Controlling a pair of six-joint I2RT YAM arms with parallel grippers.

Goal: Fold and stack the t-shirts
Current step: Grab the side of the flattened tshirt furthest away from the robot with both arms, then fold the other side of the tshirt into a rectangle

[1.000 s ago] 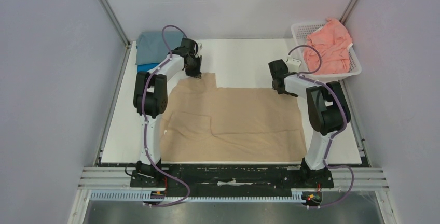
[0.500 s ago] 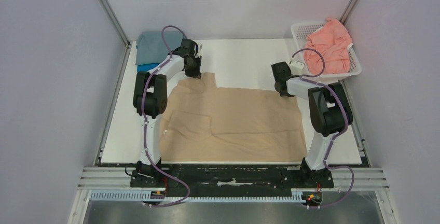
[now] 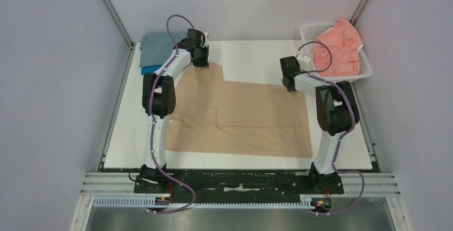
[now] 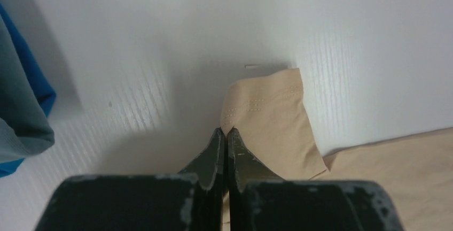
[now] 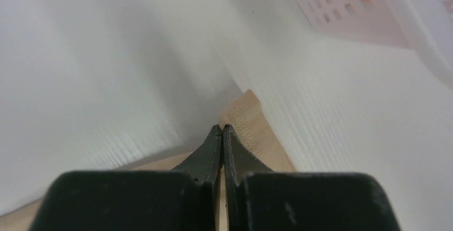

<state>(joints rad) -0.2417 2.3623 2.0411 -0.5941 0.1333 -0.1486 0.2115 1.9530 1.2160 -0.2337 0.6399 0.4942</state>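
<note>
The tan t-shirt (image 3: 240,116) lies spread over the middle of the white table (image 3: 251,60). My left gripper (image 3: 202,64) is shut on its far left hem corner (image 4: 267,113). At the far right corner, the right gripper (image 3: 290,85) is shut on the stitched hem (image 5: 247,121). A grey-blue t-shirt (image 3: 157,46) lies folded at the back left on top of a bright blue one (image 3: 150,69). Both show at the left edge of the left wrist view, grey-blue (image 4: 16,118) over bright blue (image 4: 32,81). A salmon-pink t-shirt (image 3: 337,46) fills the basket.
The white lattice basket (image 3: 364,69) stands at the back right, close to the right arm, and its wall (image 5: 374,12) shows in the right wrist view. Grey walls enclose the table on three sides. The arm bases stand on a black rail (image 3: 235,180) at the near edge.
The right gripper has shut on the shirt's far right corner. Both grippers have moved toward the back, drawing the tan shirt's far edge and whole body away from the near edge.
</note>
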